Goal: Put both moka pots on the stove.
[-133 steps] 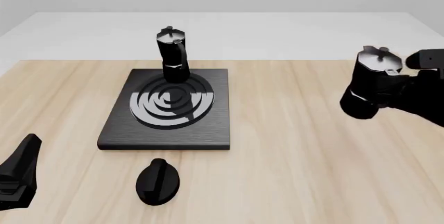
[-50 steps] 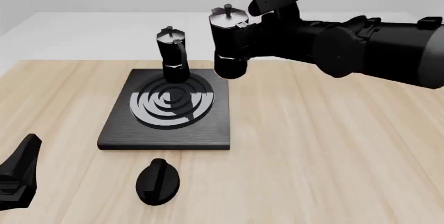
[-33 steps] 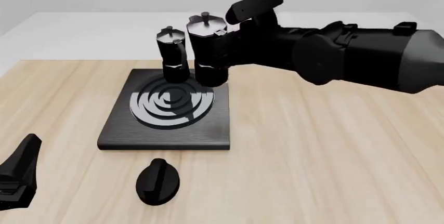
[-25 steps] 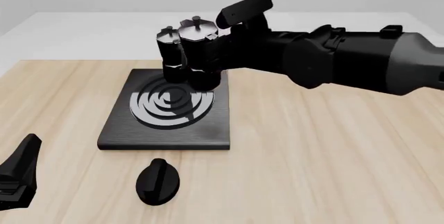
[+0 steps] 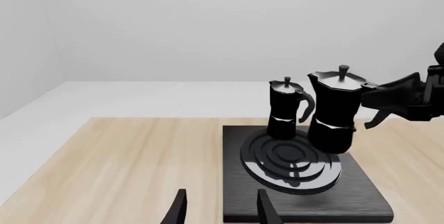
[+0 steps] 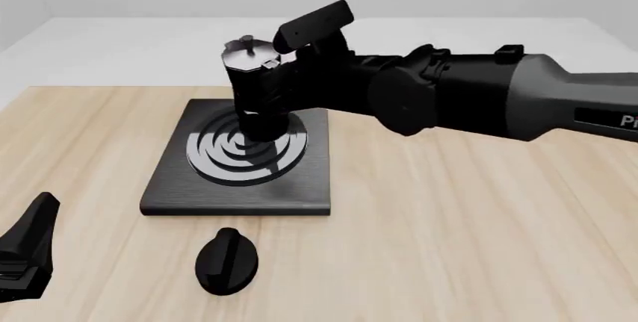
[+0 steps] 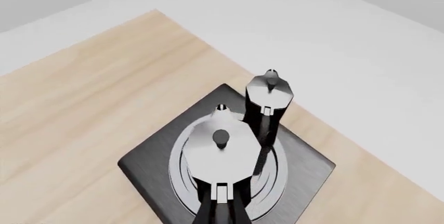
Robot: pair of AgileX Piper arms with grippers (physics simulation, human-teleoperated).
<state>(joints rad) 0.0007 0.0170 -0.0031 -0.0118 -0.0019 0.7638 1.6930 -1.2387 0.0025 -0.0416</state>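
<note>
One moka pot (image 5: 286,110) stands upright at the back of the stove (image 5: 361,193). My right gripper (image 5: 367,104) is shut on the handle side of the other moka pot (image 5: 336,110), which is upright and low over the ring burner, right beside the first. Whether its base touches the burner I cannot tell. In the front view the held pot (image 6: 254,87) covers most of the standing one. From above, the held pot (image 7: 220,146) is over the rings and the standing pot (image 7: 269,95) is just beyond. My left gripper (image 5: 220,213) is open and empty, near the table's front left (image 6: 25,255).
A black oval knob (image 6: 227,261) lies on the wooden table just in front of the stove (image 6: 169,187). The right arm (image 6: 468,101) stretches across the table from the right, above the wood. The table's far edge lies just behind the stove.
The right arm has carried its moka pot leftward and down, from beside the stove's right edge to over the burner next to the standing pot. The left gripper has stayed still.
</note>
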